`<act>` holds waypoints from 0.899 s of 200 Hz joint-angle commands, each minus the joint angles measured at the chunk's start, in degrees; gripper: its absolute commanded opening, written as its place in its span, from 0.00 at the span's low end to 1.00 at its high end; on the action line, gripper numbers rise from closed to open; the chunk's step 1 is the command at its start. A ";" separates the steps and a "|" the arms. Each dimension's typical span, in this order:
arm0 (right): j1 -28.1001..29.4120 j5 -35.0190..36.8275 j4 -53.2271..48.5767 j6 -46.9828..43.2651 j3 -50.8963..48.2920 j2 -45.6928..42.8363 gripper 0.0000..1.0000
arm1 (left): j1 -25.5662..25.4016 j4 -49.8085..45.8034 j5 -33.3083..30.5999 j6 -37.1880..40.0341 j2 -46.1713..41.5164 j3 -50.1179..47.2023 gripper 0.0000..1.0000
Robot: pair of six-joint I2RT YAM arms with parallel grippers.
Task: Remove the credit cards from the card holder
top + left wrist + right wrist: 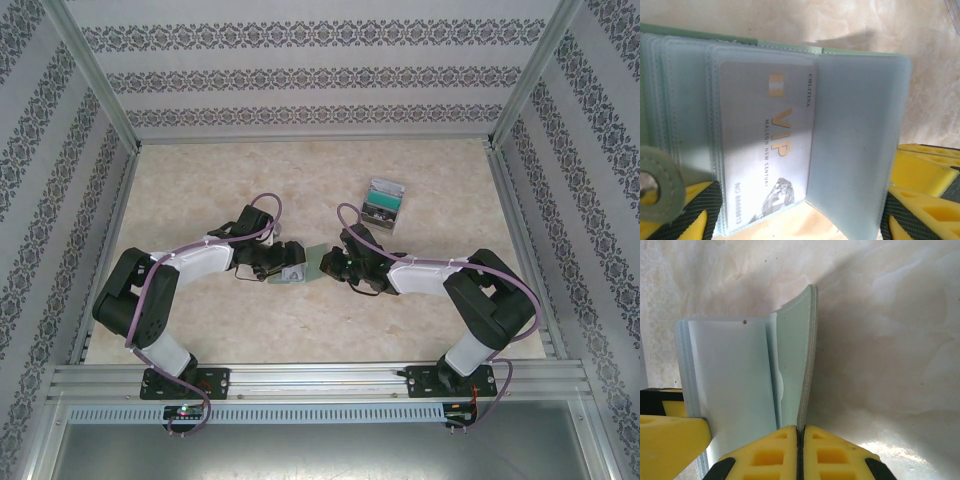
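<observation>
Surface: pale beige tabletop [200, 180] with a marbled pattern, matte, brightly lit, with soft shadows under the arms.
Room: three walls [300, 80] papered in grey and white bands of dark floral print, framed by aluminium posts [95, 75], with a slotted aluminium rail [320, 378] along the near edge.
Card holder [300, 266]: grey-green bifold, mid-table between the two wrists, lying open with clear plastic sleeves fanned out.
Sleeves [860, 140]: frosted and stacked, with one loose leaf folded out to the right in the left wrist view.
VIP card [767, 145]: silvery with gold lettering and a chip, tucked inside a sleeve of the holder.
Snap tab [655, 185]: rounded green strap end at the lower left, overlapping one yellow finger.
Left gripper [800, 220]: yellow fingers [925, 195] spread wide on either side of the sleeves, not visibly pressing them.
Right gripper [800, 450]: yellow pads pressed together, pinching the lower edge of the holder's green cover [807, 365], which stands upright and slightly bowed.
Box: small, open and clear, with teal and dark contents, on the table beyond the right wrist, well apart from the holder.
</observation>
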 commanded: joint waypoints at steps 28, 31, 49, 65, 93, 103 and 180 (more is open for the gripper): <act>0.33 -0.25 0.34 -0.10 0.47 -0.04 0.00 | -0.89 -2.42 -0.14 2.69 -0.99 3.57 0.99; 0.31 -0.20 0.30 -0.13 0.42 -0.06 0.00 | -0.87 -2.78 -0.10 2.95 -1.00 3.75 0.99; 0.09 -0.34 0.34 -0.11 0.53 0.02 0.00 | -0.89 -4.81 -0.10 3.95 -1.24 4.89 1.00; -0.04 -0.34 0.14 -0.31 0.66 -0.02 0.00 | -0.88 -7.11 -1.17 5.31 -1.77 5.88 1.00; -0.83 -0.15 -1.41 -1.44 0.97 -1.07 0.10 | -0.17 -10.89 -4.33 7.49 -3.10 6.64 1.00; -1.39 0.21 -2.56 -2.03 0.91 -2.02 0.28 | 0.46 -11.31 -4.79 7.98 -3.32 6.50 0.98; -2.82 2.83 -10.18 -10.71 4.85 -8.64 0.30 | 4.09 -10.72 -5.89 9.39 -0.69 5.16 0.36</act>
